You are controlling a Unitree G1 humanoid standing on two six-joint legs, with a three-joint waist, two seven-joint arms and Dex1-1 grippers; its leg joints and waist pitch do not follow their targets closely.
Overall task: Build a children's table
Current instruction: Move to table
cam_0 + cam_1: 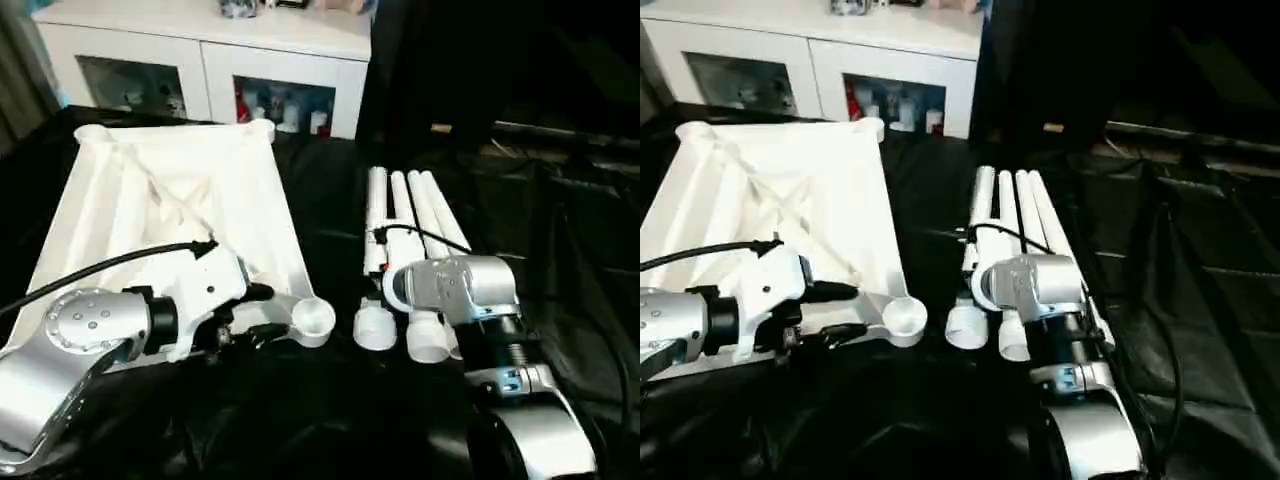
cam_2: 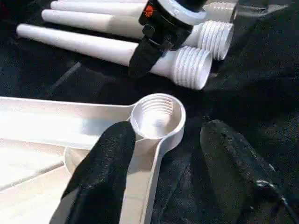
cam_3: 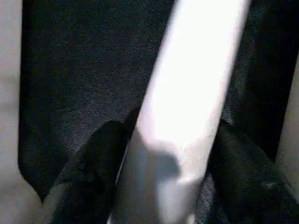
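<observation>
The white tabletop (image 1: 120, 215) lies upside down on the left, ribbed underside up. Its near right corner socket (image 1: 312, 318) is threaded and has nothing in it. My left gripper (image 1: 268, 312) is open right at that socket, one finger (image 2: 105, 163) inside the rim and the other finger (image 2: 233, 154) outside over the cloth. Several white legs (image 1: 410, 205) lie side by side on the right, their threaded ends (image 2: 192, 69) towards me. My right gripper (image 3: 173, 135) is shut on the leftmost leg (image 1: 376, 215), which lies on the cloth.
Black cloth (image 1: 300, 420) covers the work surface. A white glass-door cabinet (image 1: 210, 60) stands at the back behind the tabletop. A black cable (image 1: 100, 265) runs over my left arm. Dark cloth and bars (image 1: 560, 140) lie to the right.
</observation>
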